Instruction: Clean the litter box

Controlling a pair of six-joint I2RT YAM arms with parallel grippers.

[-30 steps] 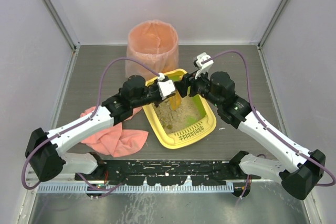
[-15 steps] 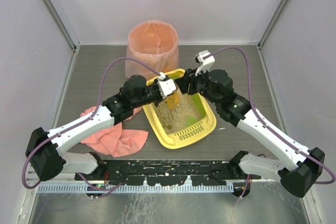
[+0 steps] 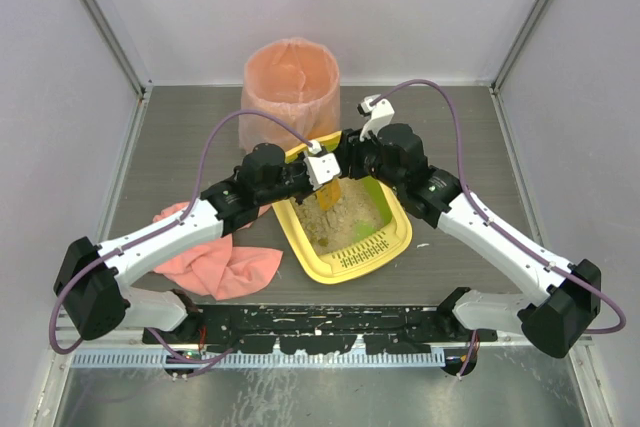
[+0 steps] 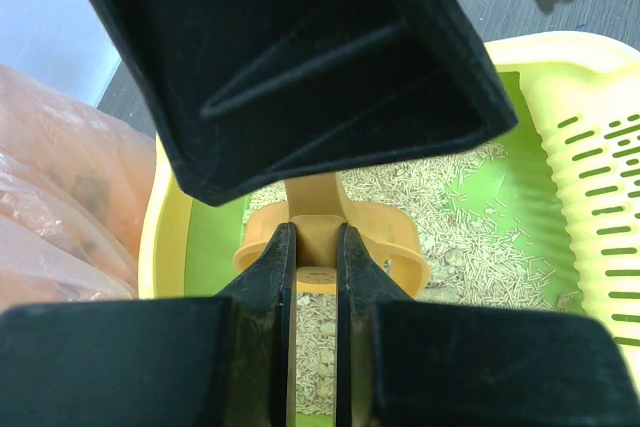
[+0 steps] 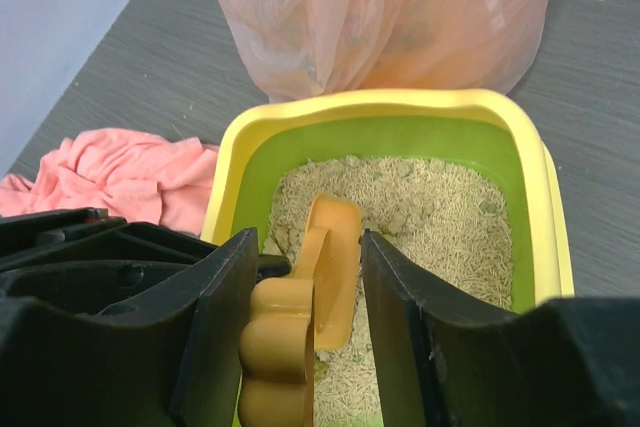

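At the left a crumpled pink cloth (image 3: 215,262) lay on the table (image 3: 180,137). The left gripper (image 4: 312,247) was pinched tight on the handle of an orange scoop (image 5: 330,267), holding it over the sand. Toward the back stood a round bin (image 3: 290,82) lined with a pink bag; what it held could not be made out. Just in front of it, mid-table, sat the litter box (image 3: 400,237), a yellow tray that was green inside. Beige litter (image 5: 440,217) was spread over its far part, and its slotted grate (image 3: 362,252) was at the near end. The right gripper (image 5: 307,237) hung above the tray with its jaws apart, one on each side of the scoop.
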